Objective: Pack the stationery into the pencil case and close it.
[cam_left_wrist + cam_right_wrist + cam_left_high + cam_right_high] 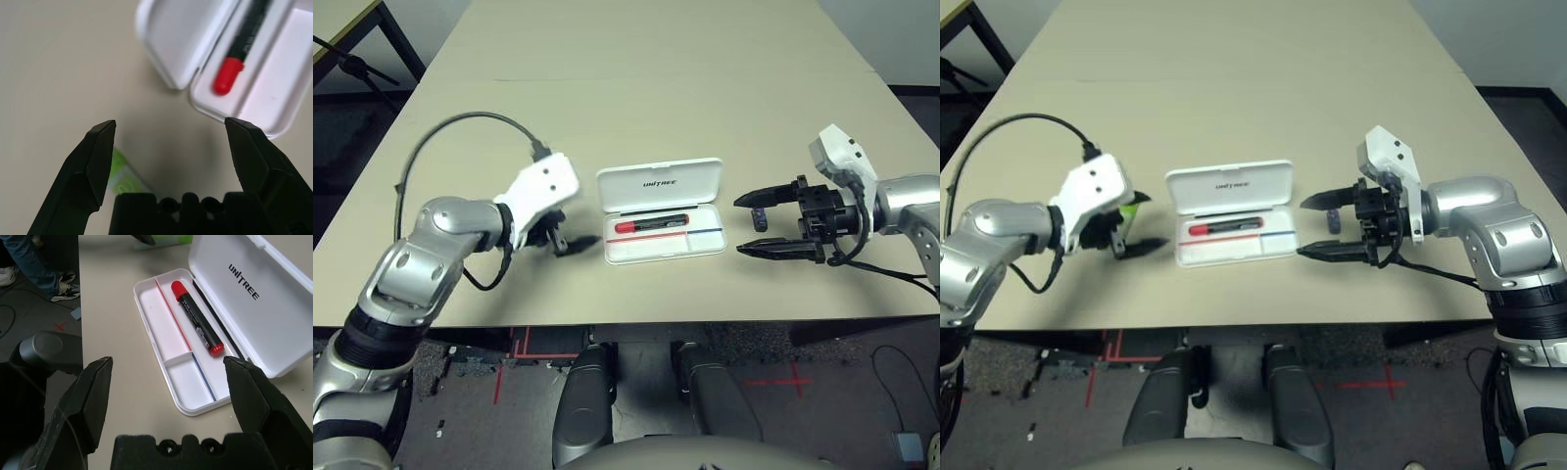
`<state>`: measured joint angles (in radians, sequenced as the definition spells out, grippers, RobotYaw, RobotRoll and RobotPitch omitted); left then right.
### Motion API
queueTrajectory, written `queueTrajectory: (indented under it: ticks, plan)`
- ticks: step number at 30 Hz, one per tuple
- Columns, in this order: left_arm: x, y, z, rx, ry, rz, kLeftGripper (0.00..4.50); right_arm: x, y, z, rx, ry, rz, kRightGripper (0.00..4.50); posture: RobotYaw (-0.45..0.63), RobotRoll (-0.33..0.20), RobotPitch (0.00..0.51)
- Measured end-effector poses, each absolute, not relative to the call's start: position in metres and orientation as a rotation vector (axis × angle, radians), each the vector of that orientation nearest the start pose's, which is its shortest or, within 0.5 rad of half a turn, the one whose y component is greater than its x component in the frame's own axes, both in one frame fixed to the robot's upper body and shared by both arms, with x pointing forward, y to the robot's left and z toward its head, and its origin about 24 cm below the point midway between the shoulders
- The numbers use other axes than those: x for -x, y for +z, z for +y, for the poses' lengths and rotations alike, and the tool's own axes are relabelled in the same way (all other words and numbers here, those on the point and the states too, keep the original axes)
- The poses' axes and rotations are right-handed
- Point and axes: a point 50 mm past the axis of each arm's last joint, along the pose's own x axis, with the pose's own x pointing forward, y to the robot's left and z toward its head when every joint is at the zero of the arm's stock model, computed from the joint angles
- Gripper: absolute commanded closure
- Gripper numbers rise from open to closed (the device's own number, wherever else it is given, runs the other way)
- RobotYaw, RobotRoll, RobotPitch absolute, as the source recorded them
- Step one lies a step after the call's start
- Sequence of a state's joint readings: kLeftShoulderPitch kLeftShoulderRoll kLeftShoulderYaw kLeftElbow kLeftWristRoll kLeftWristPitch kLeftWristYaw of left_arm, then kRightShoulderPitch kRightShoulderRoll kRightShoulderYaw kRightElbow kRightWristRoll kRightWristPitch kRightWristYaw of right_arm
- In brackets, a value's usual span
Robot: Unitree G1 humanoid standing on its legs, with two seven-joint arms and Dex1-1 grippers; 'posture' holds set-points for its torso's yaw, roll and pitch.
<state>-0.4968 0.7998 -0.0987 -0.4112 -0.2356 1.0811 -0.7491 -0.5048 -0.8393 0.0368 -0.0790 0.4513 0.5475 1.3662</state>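
Lime highlighter [1133,201]: under left claw [1126,245], fingers apart, mid-left; case [1233,212] open. Right claw [1317,228] apart.

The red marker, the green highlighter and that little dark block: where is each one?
Red marker [197,318]: right wrist view, on its black barrel, inside the open case.
Green highlighter [122,176]: left wrist view, on its lime body by the left gripper's finger.
Dark block [759,217]: left eye view, on its middle.

Beige table [656,78] on dark floor [352,127]; red tape marks [783,380] at 6 o'clock; wooden desk corner [337,24] at 10 o'clock.
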Motion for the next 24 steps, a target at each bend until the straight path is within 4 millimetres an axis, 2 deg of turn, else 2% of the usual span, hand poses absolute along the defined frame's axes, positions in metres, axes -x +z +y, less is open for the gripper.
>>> queueTrajectory:
  ticks: [4, 7, 15, 23, 24]
  plan:
    - [-0.284, 0.175, 0.212, -0.442, -0.433, 0.6, 0.0, -0.276, 0.184, -0.203, 0.352, 1.364, 0.268, 0.02, 0.04, 0.0, 0.197]
    - [-0.285, 0.167, 0.216, -0.392, -0.35, 0.678, 0.0, -0.277, 0.181, -0.199, 0.345, 1.377, 0.268, 0.02, 0.04, 0.0, 0.197]
    - [-0.292, 0.148, 0.211, -0.28, -0.288, 0.751, 0.0, -0.277, 0.181, -0.198, 0.361, 1.379, 0.25, 0.02, 0.03, 0.0, 0.203]
    - [-0.295, 0.145, 0.209, -0.234, -0.282, 0.739, 0.0, -0.278, 0.182, -0.198, 0.383, 1.374, 0.236, 0.02, 0.03, 0.0, 0.203]
    - [-0.295, 0.145, 0.209, -0.23, -0.28, 0.74, 0.37, -0.278, 0.182, -0.198, 0.386, 1.373, 0.234, 0.0, 0.03, 0.0, 0.206]
